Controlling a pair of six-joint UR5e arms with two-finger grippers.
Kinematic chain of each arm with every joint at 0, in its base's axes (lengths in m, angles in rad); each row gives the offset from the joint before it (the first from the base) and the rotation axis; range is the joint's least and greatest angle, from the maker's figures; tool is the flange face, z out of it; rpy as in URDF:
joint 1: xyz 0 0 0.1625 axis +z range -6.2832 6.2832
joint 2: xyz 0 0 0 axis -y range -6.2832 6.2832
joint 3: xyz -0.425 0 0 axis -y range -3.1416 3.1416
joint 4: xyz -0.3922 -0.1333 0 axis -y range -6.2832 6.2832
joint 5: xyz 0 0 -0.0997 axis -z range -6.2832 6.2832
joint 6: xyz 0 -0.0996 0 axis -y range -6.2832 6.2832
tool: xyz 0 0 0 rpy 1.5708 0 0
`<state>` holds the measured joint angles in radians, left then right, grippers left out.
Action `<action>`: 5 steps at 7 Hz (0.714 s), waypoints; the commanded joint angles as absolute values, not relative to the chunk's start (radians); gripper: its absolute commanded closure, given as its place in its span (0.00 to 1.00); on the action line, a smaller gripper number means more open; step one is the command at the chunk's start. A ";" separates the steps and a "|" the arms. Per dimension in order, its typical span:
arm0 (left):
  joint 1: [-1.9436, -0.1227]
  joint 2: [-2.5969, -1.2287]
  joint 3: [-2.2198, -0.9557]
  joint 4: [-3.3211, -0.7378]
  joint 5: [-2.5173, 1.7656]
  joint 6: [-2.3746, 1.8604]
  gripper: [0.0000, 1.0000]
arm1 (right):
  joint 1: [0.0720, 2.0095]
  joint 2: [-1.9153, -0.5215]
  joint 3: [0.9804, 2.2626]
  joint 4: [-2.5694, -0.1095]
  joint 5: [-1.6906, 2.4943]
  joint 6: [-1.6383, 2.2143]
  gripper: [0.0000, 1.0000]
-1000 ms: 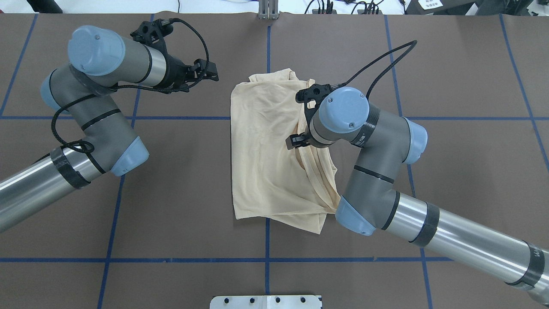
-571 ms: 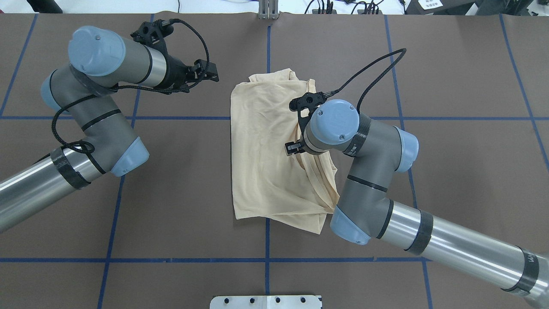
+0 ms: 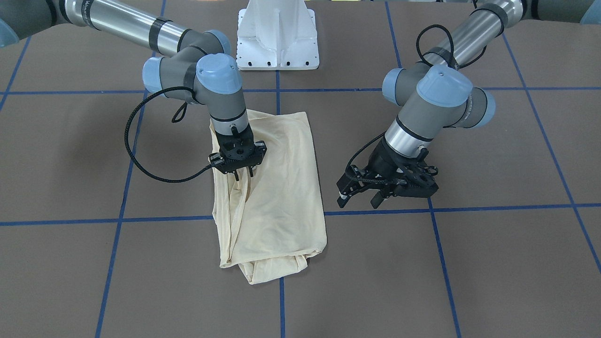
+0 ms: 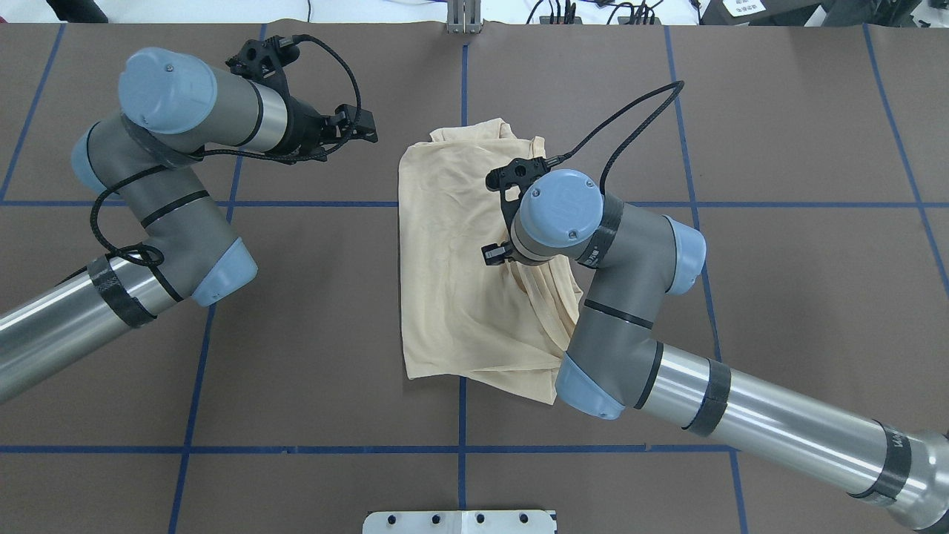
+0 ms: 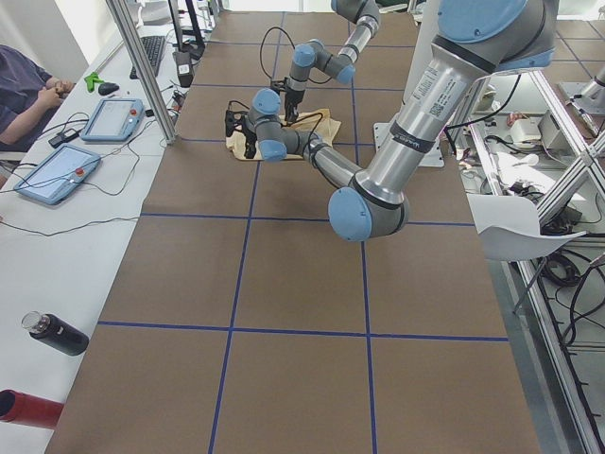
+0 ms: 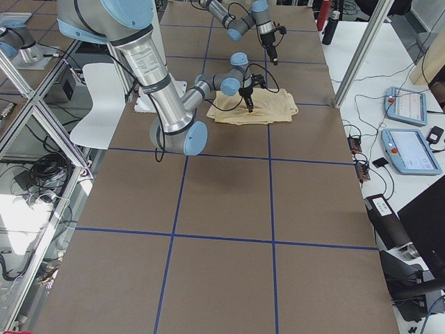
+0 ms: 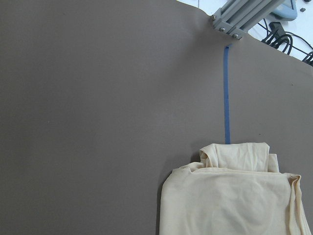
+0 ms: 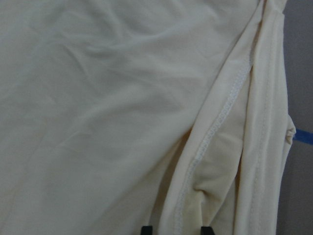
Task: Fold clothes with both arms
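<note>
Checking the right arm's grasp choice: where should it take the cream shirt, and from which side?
The stitched hem fold along the shirt's edge on the robot's right, from straight above. That seam stands up as a ridge above the flat rest, so a two-sided pinch can likely catch it. The closing right gripper hangs directly over it.

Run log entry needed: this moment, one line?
right gripper: closing, at side fold of shirt | left gripper: open, clear of shirt | fold unfinished

A brown counter (image 4: 311, 334) was marked into squares by blue tape lines (image 4: 461, 415). Beside it ran a white desk (image 5: 57, 260) carrying tablets (image 5: 52, 175), a keyboard (image 5: 151, 55) and a black bottle (image 5: 55, 334).
</note>
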<state>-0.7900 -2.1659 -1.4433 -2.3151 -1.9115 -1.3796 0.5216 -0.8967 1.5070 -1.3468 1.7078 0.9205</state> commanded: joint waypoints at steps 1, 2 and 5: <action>-0.790 -2.161 -1.440 -2.319 -1.911 -1.381 0.01 | 0.525 -0.887 1.497 -1.347 1.706 0.904 0.66; -0.788 -2.161 -1.440 -2.319 -1.911 -1.381 0.01 | 0.526 -0.887 1.497 -1.356 1.706 0.904 0.66; -0.787 -2.163 -1.440 -2.319 -1.910 -1.382 0.01 | 0.526 -0.887 1.496 -1.368 1.704 0.887 0.83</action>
